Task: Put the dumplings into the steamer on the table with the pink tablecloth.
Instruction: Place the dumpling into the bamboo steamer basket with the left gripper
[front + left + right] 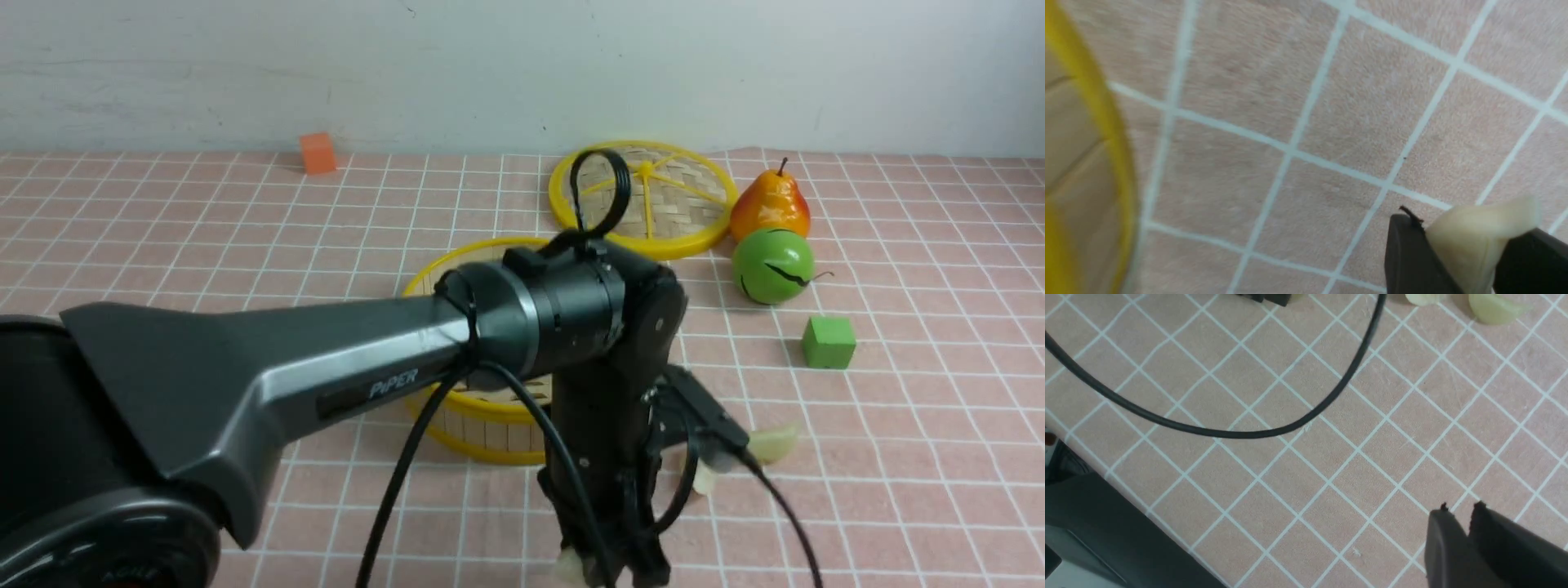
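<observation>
A plain pale grey-blue wall [490, 73] rises behind the worktop [922, 490], bearing thin dark scratches and a few small specks. Soft light falls across the scene, leaving the wall's left side slightly duller than its middle.

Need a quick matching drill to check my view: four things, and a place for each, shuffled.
1. Green cube
2. Orange block
3. Flat woven lid with yellow rim
4. Pale crescent-shaped toy dumpling between the fingertips

A. Far left part of the pink gridded tablecloth
B. At the left hand
C. Nearer the camera than the round green fruit
D. Just left of the red-orange pear

Pairs: 1-C, 2-A, 3-D, 4-B
</observation>
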Controlling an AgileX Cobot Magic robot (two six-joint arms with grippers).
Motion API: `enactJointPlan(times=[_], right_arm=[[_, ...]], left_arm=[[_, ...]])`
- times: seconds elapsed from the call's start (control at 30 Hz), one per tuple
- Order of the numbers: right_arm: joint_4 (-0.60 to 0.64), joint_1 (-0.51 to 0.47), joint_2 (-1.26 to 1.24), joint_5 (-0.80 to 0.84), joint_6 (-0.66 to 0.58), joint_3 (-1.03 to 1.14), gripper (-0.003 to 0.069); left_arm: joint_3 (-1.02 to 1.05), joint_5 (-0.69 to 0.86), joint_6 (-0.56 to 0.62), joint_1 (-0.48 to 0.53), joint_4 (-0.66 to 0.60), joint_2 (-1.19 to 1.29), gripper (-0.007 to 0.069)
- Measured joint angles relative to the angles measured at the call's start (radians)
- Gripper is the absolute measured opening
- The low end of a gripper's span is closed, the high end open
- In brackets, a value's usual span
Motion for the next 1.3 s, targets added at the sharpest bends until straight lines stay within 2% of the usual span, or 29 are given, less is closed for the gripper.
enactJointPlan(times=[0.17, 0.3, 0.57, 0.83, 0.9, 1.0, 1.1, 1.17, 1.3], right_arm=[[0.000, 0.000, 0.000, -0.019, 0.022, 0.000, 0.0104], [0.000, 0.000, 0.000, -0.021, 0.037, 0.000, 0.0106], [0.000, 0.000, 0.000, -0.024, 0.051, 0.000, 0.0113], [0.000, 0.000, 0.000, -0.030, 0.051, 0.000, 0.0115], [0.000, 0.000, 0.000, -0.030, 0.052, 0.000, 0.0115], [0.000, 0.000, 0.000, -0.033, 0.056, 0.000, 0.0115], [0.000, 0.000, 0.000, -0.054, 0.059, 0.000, 0.0115], [-0.001, 0.000, 0.004, -0.060, 0.064, 0.000, 0.0115], [-0.028, 0.000, 0.038, -0.063, 0.090, -0.016, 0.0118]], left_arm=[[-0.283, 0.024, -0.164, 0.030, 0.009, -0.037, 0.0242], [-0.382, 0.023, -0.266, 0.092, 0.009, -0.042, 0.0242], [-0.396, -0.078, -0.449, 0.252, 0.023, 0.078, 0.0242], [-0.395, -0.162, -0.543, 0.293, 0.082, 0.207, 0.0246], [-0.394, -0.178, -0.553, 0.295, 0.087, 0.219, 0.0279], [-0.395, -0.199, -0.560, 0.295, 0.087, 0.223, 0.0395], [-0.414, -0.189, -0.561, 0.295, 0.087, 0.223, 0.0479], [-0.440, -0.145, -0.561, 0.295, 0.087, 0.218, 0.0508], [-0.503, -0.061, -0.561, 0.295, 0.087, 0.181, 0.0507]])
